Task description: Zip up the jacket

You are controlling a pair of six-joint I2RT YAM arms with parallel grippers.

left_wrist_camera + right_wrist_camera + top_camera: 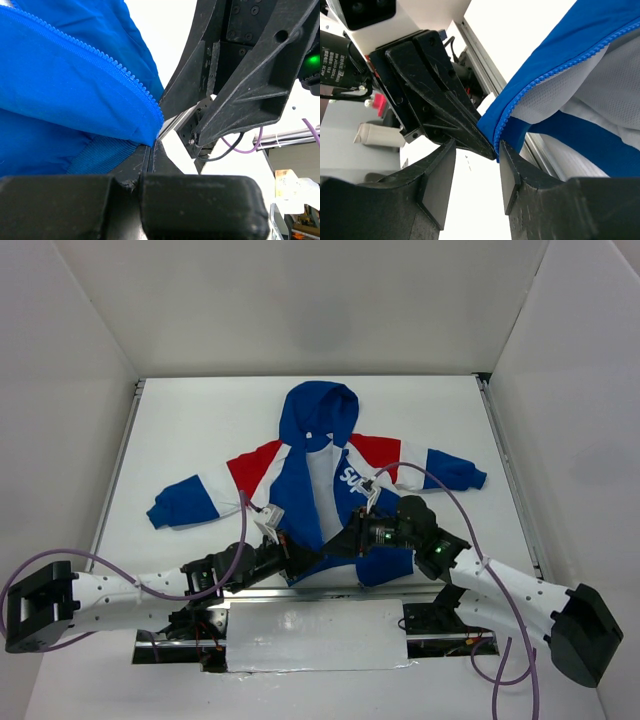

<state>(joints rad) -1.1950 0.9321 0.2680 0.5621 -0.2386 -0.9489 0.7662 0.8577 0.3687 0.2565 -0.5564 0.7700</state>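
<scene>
The blue hooded jacket (318, 412) lies face up and unzipped on the white table, its front panels spread apart. My left gripper (297, 552) is shut on the bottom corner of one front panel, pinching the zipper edge (125, 75) at its tip (154, 145). My right gripper (345, 540) is open and empty, right beside the left one. In the right wrist view its fingers (512, 175) stand either side of the left gripper's tip (487, 150), and one finger touches the pinched blue corner (502, 120). The zipper slider is hidden.
White walls enclose the table on three sides. Metal rails (118, 465) run along its left and right edges. A silver plate (315, 635) lies at the near edge between the arm bases. Purple cables (440, 490) loop above both arms.
</scene>
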